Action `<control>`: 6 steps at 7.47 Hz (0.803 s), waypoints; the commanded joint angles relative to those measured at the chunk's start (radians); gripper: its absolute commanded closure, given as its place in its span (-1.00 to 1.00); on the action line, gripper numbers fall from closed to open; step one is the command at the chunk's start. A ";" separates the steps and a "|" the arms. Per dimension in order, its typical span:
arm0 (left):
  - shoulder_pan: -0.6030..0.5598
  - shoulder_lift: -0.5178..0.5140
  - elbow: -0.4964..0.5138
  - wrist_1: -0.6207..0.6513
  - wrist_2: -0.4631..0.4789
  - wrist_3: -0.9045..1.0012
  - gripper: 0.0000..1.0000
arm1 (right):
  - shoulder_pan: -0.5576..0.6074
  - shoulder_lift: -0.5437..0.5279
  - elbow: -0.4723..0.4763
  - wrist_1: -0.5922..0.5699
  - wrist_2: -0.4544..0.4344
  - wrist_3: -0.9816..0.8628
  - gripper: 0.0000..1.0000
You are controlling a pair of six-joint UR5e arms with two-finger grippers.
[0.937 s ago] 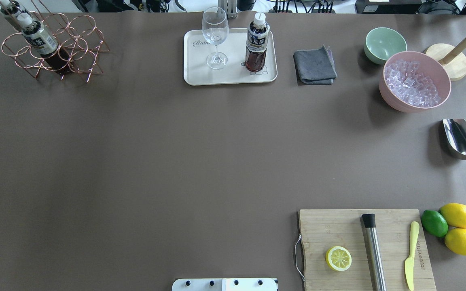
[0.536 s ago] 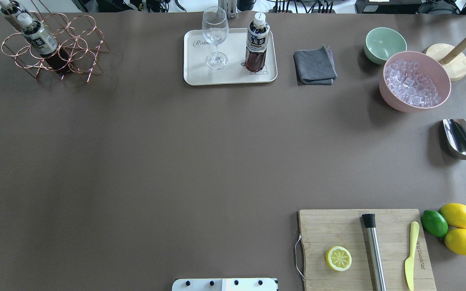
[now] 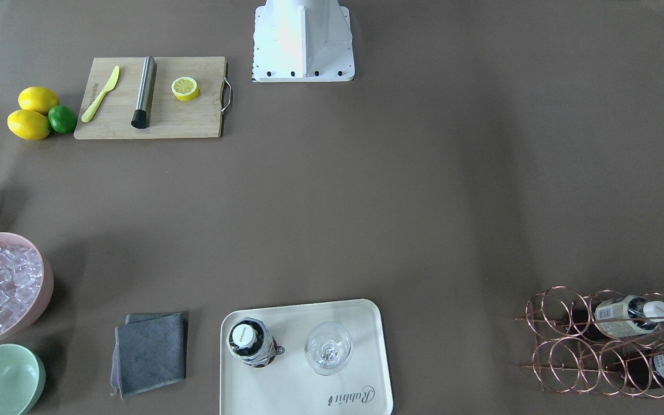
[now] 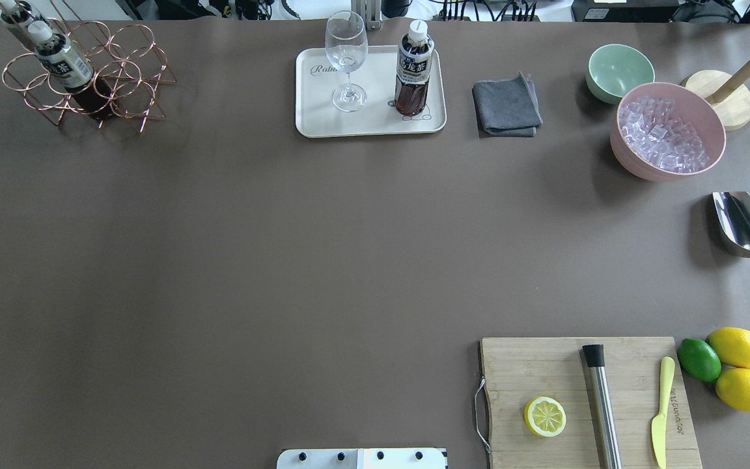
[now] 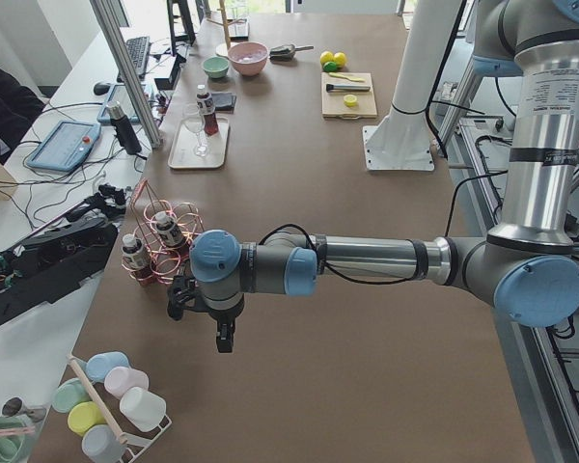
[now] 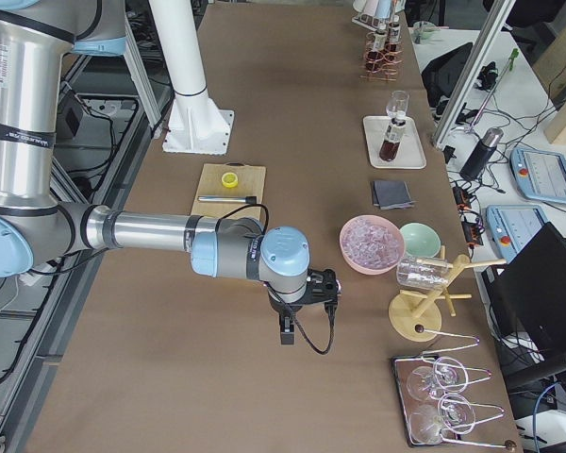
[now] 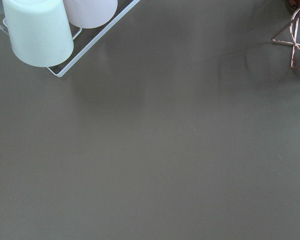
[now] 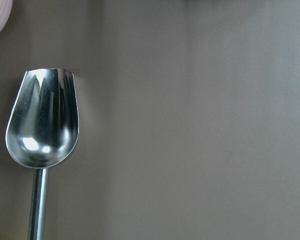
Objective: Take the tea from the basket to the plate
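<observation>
The brown table (image 4: pixel 271 247) runs past every edge of the overhead view but the top. Both arms show only from the side cameras, so I cannot tell how the jaws stand on the left gripper (image 5: pixel 224 341), hanging near the basket (image 4: pixel 129 98), or on the right gripper (image 6: pixel 285 332). The plate (image 4: pixel 323 111) bears one tea (image 4: pixel 413 75), upright beside a wine glass (image 4: pixel 347 58). Two other bottles (image 4: pixel 66 65) lie in the basket, one cut off at the picture's edge.

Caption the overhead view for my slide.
One tea bottle stands beside a wine glass on the tray; two more sit in the copper rack.
</observation>
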 commanded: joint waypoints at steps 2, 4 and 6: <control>0.000 0.000 0.002 -0.001 0.001 0.002 -0.96 | 0.000 -0.002 -0.002 0.000 0.002 0.001 -1.00; 0.000 0.003 0.002 -0.002 0.003 0.003 -0.96 | 0.000 -0.002 -0.004 0.000 0.000 0.001 -1.00; 0.000 -0.001 0.014 -0.005 0.001 0.005 -0.96 | 0.000 -0.002 -0.004 0.000 0.002 0.001 -1.00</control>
